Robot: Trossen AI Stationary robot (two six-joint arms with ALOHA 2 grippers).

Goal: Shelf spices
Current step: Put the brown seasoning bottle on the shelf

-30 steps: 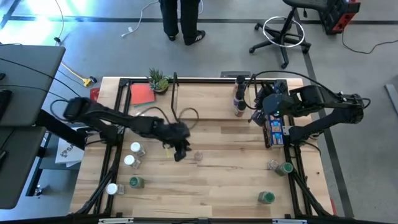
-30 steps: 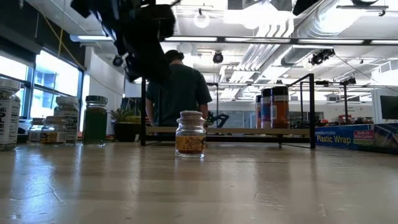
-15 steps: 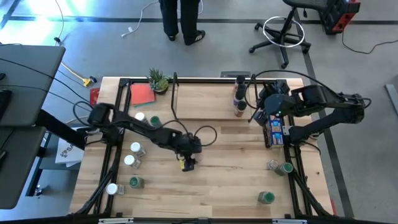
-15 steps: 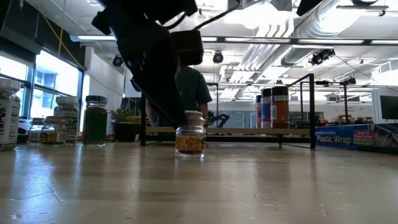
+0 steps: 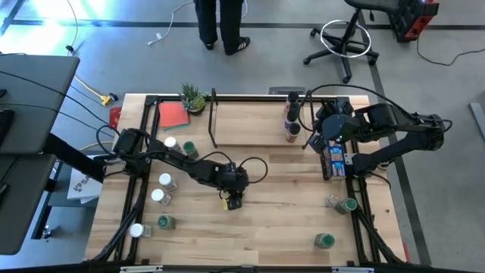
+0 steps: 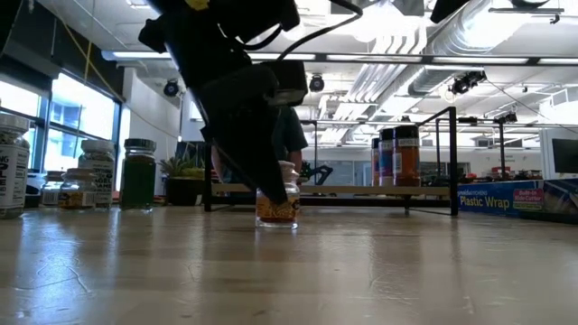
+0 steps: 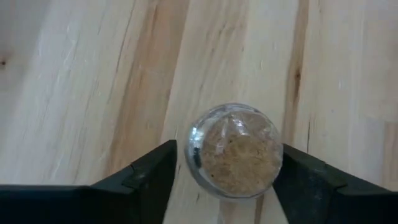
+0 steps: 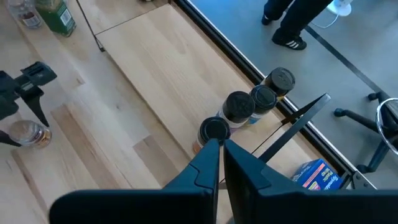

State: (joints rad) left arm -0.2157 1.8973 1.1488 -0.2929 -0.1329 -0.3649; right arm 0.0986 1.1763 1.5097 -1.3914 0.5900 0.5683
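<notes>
A small glass jar (image 7: 235, 152) with a clear top and brownish contents stands upright on its base in the middle of the table. My left gripper (image 7: 227, 155) has come down on it from above at a slant. It is open, with one finger on each side of the jar (image 6: 287, 209). In the high view the gripper (image 5: 233, 196) hides the jar. My right gripper (image 8: 221, 155) is shut and empty. It hangs high over the right end of the shelf (image 5: 250, 125), where four spices (image 5: 291, 117) stand in a row. My left gripper's fingers stand beside the jar's round wall, slanting down from the table's left. Bare wood shows between one finger (image 7: 163, 165) and the glass. The other finger (image 7: 298, 171) lies right at the glass, and I cannot tell whether it touches. The jar stands on the table.
More jars stand at the table's left (image 5: 163, 186) and near right (image 5: 341, 203). A blue box (image 5: 333, 159) lies by the shelf's right rail. A plant (image 5: 193, 97) and a red sheet (image 5: 173, 114) are at the far left. A person (image 5: 220, 23) stands beyond the table.
My left gripper has moved toward the table's right and near edge. It has also sunk from well above the table down around the small jar. The jar has stayed where it was.
</notes>
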